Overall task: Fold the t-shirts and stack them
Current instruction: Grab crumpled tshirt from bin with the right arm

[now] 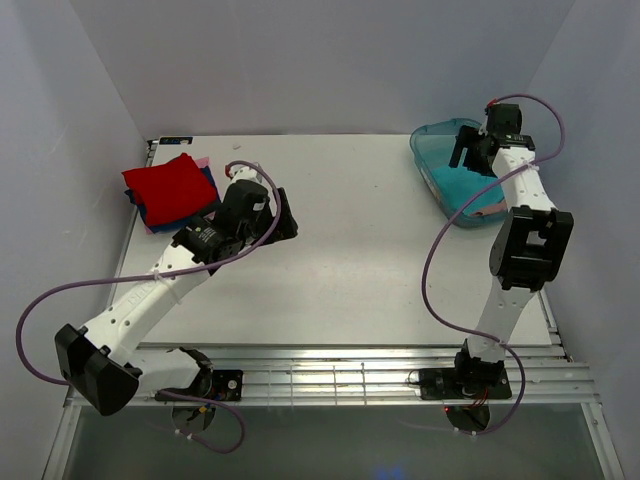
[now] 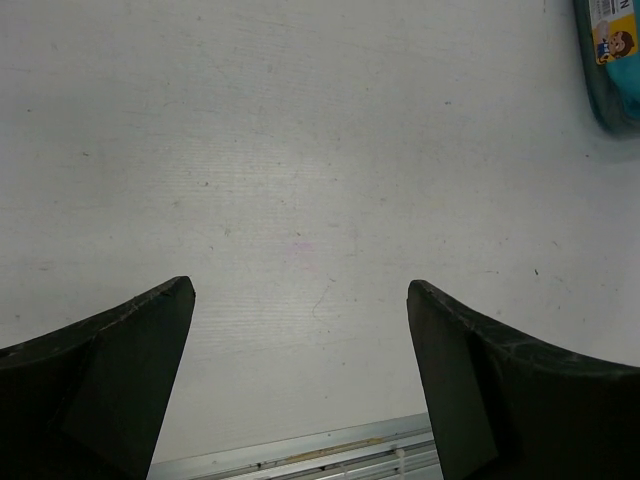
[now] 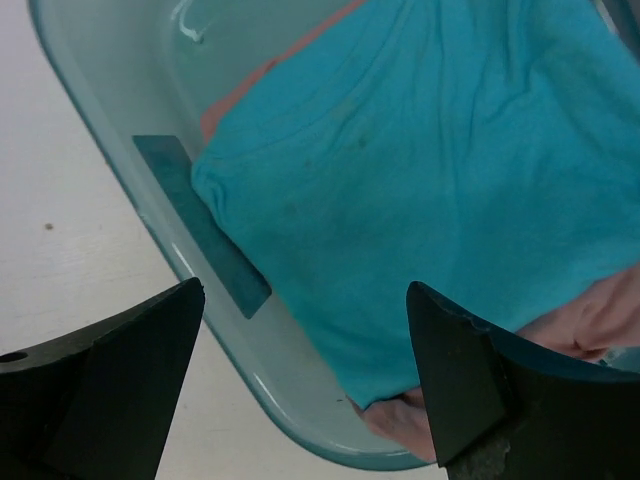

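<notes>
A folded red t-shirt [image 1: 168,185] tops a stack at the table's back left, with a dark blue one [image 1: 160,214] and a pink edge [image 1: 204,161] under it. A large teal t-shirt [image 3: 430,190] lies crumpled in the teal plastic tub [image 3: 150,110] at the back right, over a dusty-pink one [image 3: 590,315]; a pink patch [image 1: 488,210] shows in the tub from above. My right gripper [image 3: 305,290] hangs open just above the teal shirt and the tub's near wall; it also shows in the top view [image 1: 472,150]. My left gripper [image 2: 300,290] is open and empty over bare table, right of the stack [image 1: 285,215].
The white table [image 1: 350,240] has a metal rail along its near edge [image 2: 330,450]. The tub's corner with a sticker [image 2: 610,50] shows at the upper right of the left wrist view. White walls close in on three sides.
</notes>
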